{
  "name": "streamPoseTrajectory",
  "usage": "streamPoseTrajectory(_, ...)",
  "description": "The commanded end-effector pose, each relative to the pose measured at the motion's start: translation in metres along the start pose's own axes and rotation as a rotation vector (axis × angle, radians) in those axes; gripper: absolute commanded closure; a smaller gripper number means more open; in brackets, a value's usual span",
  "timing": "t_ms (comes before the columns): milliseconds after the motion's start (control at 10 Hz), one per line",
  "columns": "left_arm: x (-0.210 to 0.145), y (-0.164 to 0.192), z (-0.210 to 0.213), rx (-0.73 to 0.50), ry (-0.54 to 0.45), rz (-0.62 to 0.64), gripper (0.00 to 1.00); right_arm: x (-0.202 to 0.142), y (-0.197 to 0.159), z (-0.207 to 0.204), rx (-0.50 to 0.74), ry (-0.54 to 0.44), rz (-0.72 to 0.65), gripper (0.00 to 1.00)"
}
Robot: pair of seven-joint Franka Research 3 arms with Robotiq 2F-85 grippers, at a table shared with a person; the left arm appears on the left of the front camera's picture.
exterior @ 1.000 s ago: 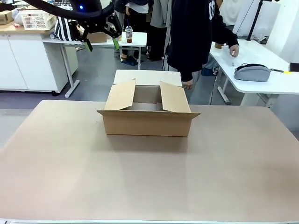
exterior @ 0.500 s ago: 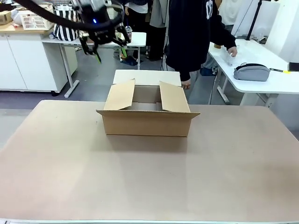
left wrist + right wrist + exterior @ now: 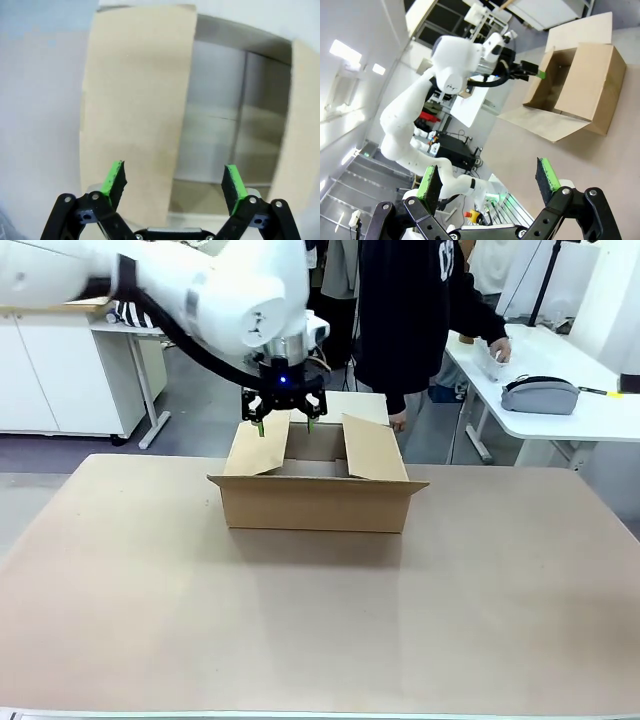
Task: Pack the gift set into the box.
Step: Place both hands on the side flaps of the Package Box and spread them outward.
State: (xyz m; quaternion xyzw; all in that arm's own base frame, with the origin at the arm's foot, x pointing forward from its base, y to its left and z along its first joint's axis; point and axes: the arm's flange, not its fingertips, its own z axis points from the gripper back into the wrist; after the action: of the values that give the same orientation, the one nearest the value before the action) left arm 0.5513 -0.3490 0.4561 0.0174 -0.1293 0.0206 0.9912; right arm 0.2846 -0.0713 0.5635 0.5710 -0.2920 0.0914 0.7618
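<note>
Left gripper (image 3: 284, 426) hangs spread and empty, the open box (image 3: 314, 505) just below its jaws. Right gripper (image 3: 489, 176) gapes too, the box well ahead. No gift set lies inside; packing looks unfinished.

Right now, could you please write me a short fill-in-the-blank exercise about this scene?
1. The left gripper hovers above the box with its fingers ___.
2. The pads on those fingers are coloured ___.
3. The box stands on the ___.
Missing words: open; green; table.
</note>
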Motion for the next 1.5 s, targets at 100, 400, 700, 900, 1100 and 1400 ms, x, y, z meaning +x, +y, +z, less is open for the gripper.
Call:
streamPoseTrajectory(100,0.035,-0.019,-0.025,0.179,0.029,-0.086,0.0,0.004,0.0,-0.001,0.021,-0.016,0.028,0.0)
streamPoseTrajectory(400,0.044,-0.029,-0.046,0.256,0.003,-0.105,0.0,0.004,0.0,-0.001,0.021,-0.016,0.028,0.0)
streamPoseTrajectory(700,0.043,-0.032,-0.054,0.432,0.009,-0.144,0.0,0.004,0.0,-0.001,0.021,-0.016,0.028,0.0)
streamPoseTrajectory(900,0.044,-0.026,-0.058,0.474,0.032,-0.137,0.0,0.004,0.0,-0.001,0.021,-0.016,0.028,0.0)
streamPoseTrajectory(1100,0.044,-0.015,-0.043,0.442,0.014,-0.13,0.0,0.004,0.0,-0.001,0.021,-0.016,0.028,0.0)
streamPoseTrajectory(1400,0.047,0.009,-0.022,0.452,-0.014,-0.092,0.0,0.004,0.0,-0.001,0.021,-0.016,0.028,0.0)
